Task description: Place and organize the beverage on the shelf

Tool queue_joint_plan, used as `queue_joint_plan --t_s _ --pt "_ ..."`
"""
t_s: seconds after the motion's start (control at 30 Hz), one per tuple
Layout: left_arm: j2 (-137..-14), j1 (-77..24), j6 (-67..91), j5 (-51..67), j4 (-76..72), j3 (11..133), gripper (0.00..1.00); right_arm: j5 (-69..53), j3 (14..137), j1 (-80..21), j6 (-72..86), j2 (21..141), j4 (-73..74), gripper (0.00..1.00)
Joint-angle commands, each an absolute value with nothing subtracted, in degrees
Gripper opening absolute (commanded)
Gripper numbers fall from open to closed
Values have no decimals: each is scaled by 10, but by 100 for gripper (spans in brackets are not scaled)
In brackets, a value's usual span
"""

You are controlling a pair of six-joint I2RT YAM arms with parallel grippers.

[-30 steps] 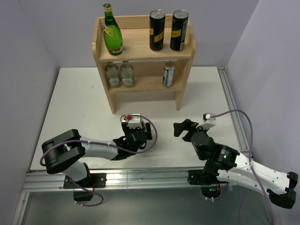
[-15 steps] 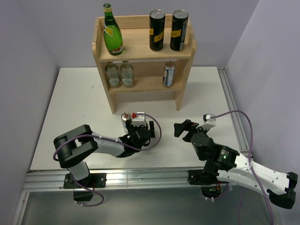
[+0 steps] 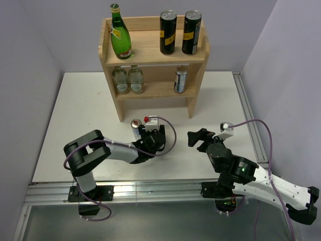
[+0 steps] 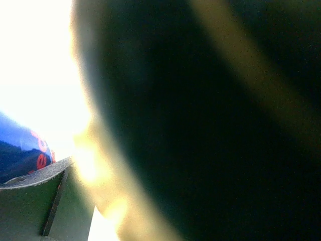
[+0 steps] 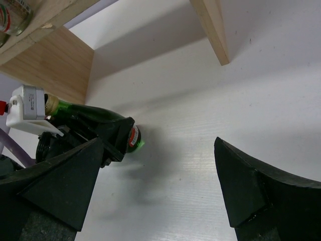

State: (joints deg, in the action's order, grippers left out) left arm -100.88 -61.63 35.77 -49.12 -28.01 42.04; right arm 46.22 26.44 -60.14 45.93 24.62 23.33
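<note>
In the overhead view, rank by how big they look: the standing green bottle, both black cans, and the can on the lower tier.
1. Green bottle.
2. Left black can and right black can, alike, unranked.
3. Lower-tier can, smallest, though the top board hides part of it.

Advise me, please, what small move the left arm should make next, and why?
Probably lift the left tool a little, once its grip is firm. It sits around the green bottle, which stands upright on the table, with a slim can close beside; the bottle must clear the table before going up to the shelf.
</note>
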Motion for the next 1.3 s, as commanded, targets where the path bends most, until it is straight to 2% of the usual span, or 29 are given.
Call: queue_joint_plan --t_s 0.0,0.03,0.2,0.37,0.53,0.7,1.0,1.13,1.27 --pt "-1005 -613 389 -501 -216 441 3 483 258 -604 459 238 234 98" --pt "-992 -614 399 -504 -181 448 0 483 258 -604 460 238 235 98" --pt "-926 -635 406 -497 -53 490 0 483 256 -604 461 236 236 98" --pt "-855 -639 376 -477 146 623 0 479 252 -604 462 238 226 98" --pt "-807 -639 332 -498 240 774 0 476 252 -604 464 242 221 97" --pt "-796 -628 241 -504 260 896 0 475 253 -604 463 243 217 97" --pt "-859 -595 108 -497 286 1186 0 475 253 -604 464 243 214 97" --pt "-902 -576 64 -490 285 1265 0 475 253 -604 463 244 214 97" --pt "-918 -564 34 -490 250 1284 0 477 251 -604 463 243 214 97"
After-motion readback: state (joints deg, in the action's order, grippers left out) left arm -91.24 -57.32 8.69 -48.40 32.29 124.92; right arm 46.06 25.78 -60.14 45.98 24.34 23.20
